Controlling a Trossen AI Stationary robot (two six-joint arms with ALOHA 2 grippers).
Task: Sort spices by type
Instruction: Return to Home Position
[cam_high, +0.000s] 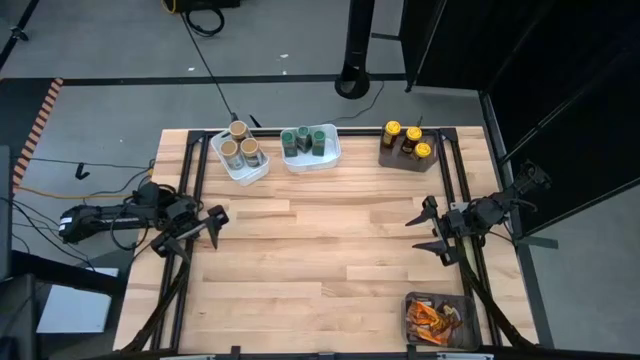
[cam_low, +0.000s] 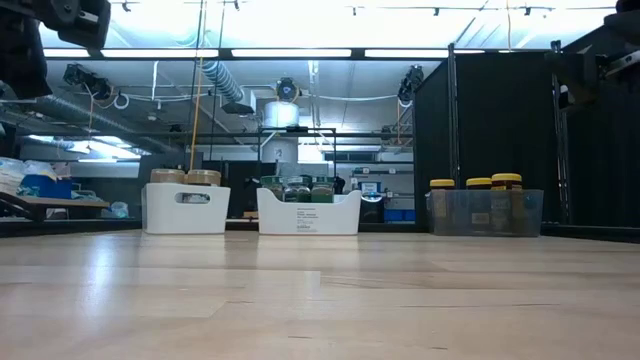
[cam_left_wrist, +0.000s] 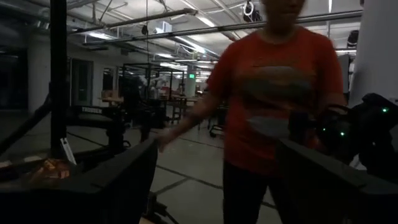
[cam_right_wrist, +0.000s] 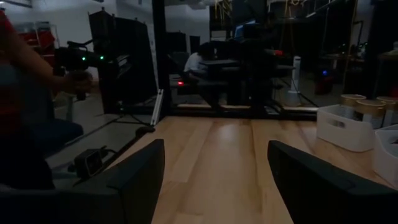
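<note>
Grey concrete floor (cam_high: 110, 50) fills the high view's upper left, with a black cable (cam_high: 205, 60) snaking across it. A black curtain (cam_high: 560, 70) takes the upper right. In the low view, long ceiling lights (cam_low: 290, 52) glow along the top (bright ones), and a silver duct (cam_low: 222, 80) hangs at upper left.

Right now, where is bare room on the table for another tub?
The table is bare across its middle, between the left gripper and the right gripper, and at its near left corner. Crowded: the far edge, with two white tubs and the far bin of yellow-lid jars, and the near right corner, with the near bin of packets.
</note>
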